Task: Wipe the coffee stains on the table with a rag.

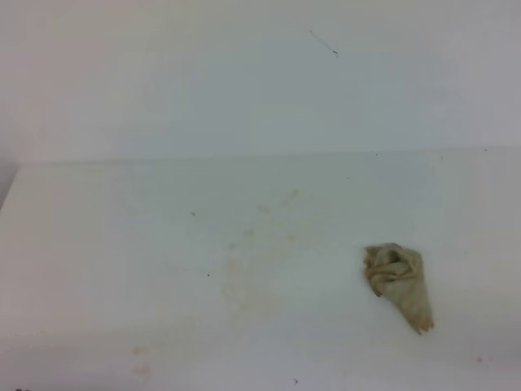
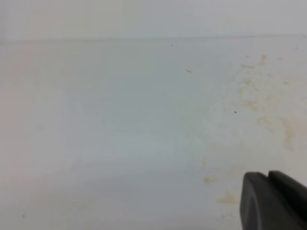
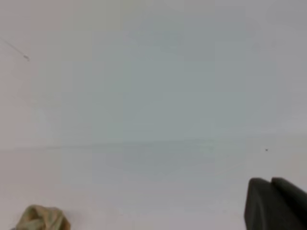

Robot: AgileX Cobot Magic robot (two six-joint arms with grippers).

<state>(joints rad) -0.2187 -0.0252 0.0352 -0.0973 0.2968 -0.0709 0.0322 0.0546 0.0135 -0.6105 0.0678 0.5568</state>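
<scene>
**Rag lies loose on the table, both arms out of the overhead picture**

From my overhead feed I see no arm at all. Each wrist camera shows only a dark finger tip in its lower right corner. The right gripper [image 3: 276, 203] has its two black fingers pressed together with only a seam between them, so I read it as closed and holding nothing; it hangs above bare table [image 1: 98, 244], angled toward the wall [image 3: 153, 72]. The left gripper [image 2: 273, 201] looks the same, two dark pieces side by side, but I cannot tell whether it is closed or parted.

Nearest the front edge, faint tan marks sit at lower left. The rag [image 1: 399, 283] lies bunched on the right, touched by neither gripper. Left of it, toward the middle, the coffee stains [image 1: 252, 261] show as pale, smeared orange-brown patches. Behind everything rises the white wall.
</scene>
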